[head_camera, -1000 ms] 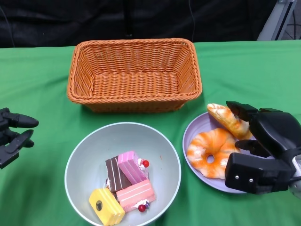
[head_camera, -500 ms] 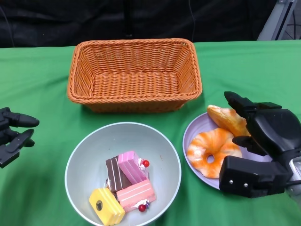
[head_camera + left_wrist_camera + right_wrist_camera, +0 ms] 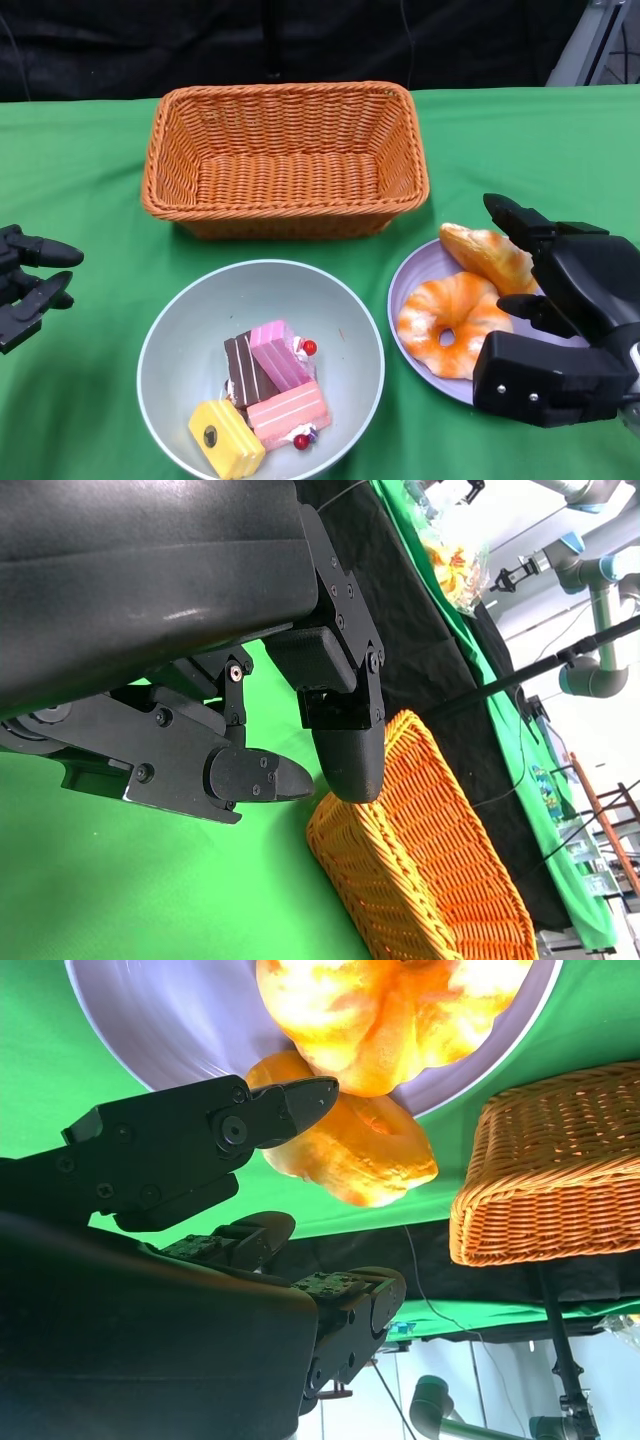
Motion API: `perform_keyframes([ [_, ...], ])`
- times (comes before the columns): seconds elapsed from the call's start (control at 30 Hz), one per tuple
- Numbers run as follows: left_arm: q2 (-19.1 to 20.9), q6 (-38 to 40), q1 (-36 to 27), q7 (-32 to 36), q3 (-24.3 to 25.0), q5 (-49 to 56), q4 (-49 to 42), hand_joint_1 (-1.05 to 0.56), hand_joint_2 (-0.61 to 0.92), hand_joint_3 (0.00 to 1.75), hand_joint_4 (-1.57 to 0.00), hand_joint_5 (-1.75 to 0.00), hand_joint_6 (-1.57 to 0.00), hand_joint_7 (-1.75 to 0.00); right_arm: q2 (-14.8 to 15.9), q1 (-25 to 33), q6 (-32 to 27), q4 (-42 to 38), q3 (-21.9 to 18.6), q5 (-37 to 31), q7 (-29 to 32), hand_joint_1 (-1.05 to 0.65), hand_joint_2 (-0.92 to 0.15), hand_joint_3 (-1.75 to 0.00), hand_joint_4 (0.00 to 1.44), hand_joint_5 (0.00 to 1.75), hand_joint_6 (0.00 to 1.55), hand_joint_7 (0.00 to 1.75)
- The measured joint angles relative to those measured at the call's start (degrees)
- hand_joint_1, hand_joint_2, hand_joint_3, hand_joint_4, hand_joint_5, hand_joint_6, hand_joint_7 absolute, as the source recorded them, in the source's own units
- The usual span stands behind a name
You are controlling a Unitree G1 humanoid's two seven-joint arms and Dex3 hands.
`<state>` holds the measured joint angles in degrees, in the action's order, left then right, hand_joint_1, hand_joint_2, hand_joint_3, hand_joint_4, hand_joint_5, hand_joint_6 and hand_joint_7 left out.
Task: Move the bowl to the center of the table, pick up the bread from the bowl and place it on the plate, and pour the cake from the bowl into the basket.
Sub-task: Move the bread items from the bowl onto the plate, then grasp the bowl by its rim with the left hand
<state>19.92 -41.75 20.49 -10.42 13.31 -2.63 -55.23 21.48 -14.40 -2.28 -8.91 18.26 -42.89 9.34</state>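
A grey bowl (image 3: 180,330) sits front centre and holds several small cakes (image 3: 265,385), pink, brown and yellow. To its right a lilac plate (image 3: 410,275) carries a ring-shaped bread (image 3: 450,320) and a longer bread (image 3: 485,255). My right hand (image 3: 565,315) hovers over the plate's right side with fingers apart and nothing in them. The right wrist view shows the same longer bread (image 3: 350,1150) just beyond my fingers (image 3: 200,1130), apart from them. My left hand (image 3: 25,285) is partly open at the far left edge, away from the bowl. The wicker basket (image 3: 285,100) stands behind the bowl.
Green cloth (image 3: 90,180) covers the table. A black backdrop runs along the far edge. The left wrist view shows the basket (image 3: 430,870) beyond my left fingers (image 3: 250,770).
My right hand has risen slightly and stays near the longer bread. The bread now lies uncovered on the plate. The left hand has hardly moved.
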Motion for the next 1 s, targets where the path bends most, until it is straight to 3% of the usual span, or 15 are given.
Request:
perform_keyframes([
  [0.13,0.04,0.0,0.05,0.0,0.03,-0.01,-0.06,-0.07,0.92,0.29,-0.82,-1.11,-0.9,-0.74,-0.17,2.22,0.38,4.47,-0.32,0.87,-0.95,-0.38,-0.87,0.0,0.5,0.07,0.25,0.02],
  [0.27,0.06,0.0,0.16,0.0,0.05,-0.01,-0.41,-0.08,0.92,0.29,-0.83,-1.1,-0.9,-0.74,-1.13,4.72,3.58,8.26,-2.09,4.71,-0.99,-0.34,-0.87,-0.01,0.66,0.13,0.4,0.07],
  [0.4,0.1,-0.02,0.33,-0.01,0.02,-0.01,-0.72,-0.08,0.92,0.29,-0.83,-1.11,-0.9,-0.74,-3.03,7.36,9.44,10.97,-4.56,11.7,-0.98,-0.24,-0.88,-0.01,0.79,0.17,0.6,0.11],
  [0.53,0.19,-0.06,0.45,0.01,-0.04,0.07,-0.82,-0.08,0.92,0.29,-0.82,-1.1,-0.9,-0.74,-4.01,10.61,14.75,14.83,-6.43,16.89,-1.37,-0.24,-0.89,-0.01,0.85,0.19,0.66,0.11],
  [0.7,0.3,-0.14,0.62,0.0,-0.12,0.1,-0.96,-0.07,0.92,0.29,-0.83,-1.1,-0.9,-0.74,-6.39,14.5,16.92,18.76,-7.98,25.01,-4.45,-0.11,-0.91,-0.04,0.93,0.24,0.84,0.17],
  [0.8,0.33,-0.34,0.67,0.0,-0.14,0.11,-1.01,-0.07,0.92,0.28,-0.83,-1.1,-0.9,-0.73,-8.53,17.18,18.82,20.64,-8.79,32.93,-7.54,-0.04,-0.91,-0.2,0.83,0.71,0.98,0.23],
  [0.83,0.34,-0.49,0.68,0.0,-0.18,0.11,-1.02,-0.06,0.92,0.28,-0.83,-1.1,-0.9,-0.73,-9.03,17.96,19.22,21.31,-8.99,34.96,-8.49,-0.02,-0.88,-0.32,0.78,0.93,1.02,0.32],
  [0.9,0.37,-1.08,0.69,0.0,-0.29,0.15,-1.02,-0.07,0.92,0.28,-0.84,-1.09,-0.91,-0.72,-10.29,19.67,19.81,22.62,-9.36,39.21,-10.36,0.0,-0.78,-0.57,0.76,1.13,0.97,0.57],
  [0.93,0.39,-1.26,0.7,0.0,-0.36,0.21,-1.03,-0.07,0.92,0.27,-0.85,-1.1,-0.92,-0.72,-10.76,20.32,20.04,23.08,-9.5,40.71,-11.04,-0.01,-0.73,-0.7,0.76,1.24,0.91,0.79],
  [1.0,0.41,-1.97,0.69,0.03,-0.53,0.64,-1.03,-0.07,0.92,0.26,-0.87,-1.1,-0.93,-0.71,-11.77,21.56,20.93,23.3,-10.34,43.08,-12.15,-0.04,-0.69,-0.81,0.75,1.37,0.8,1.07],
])
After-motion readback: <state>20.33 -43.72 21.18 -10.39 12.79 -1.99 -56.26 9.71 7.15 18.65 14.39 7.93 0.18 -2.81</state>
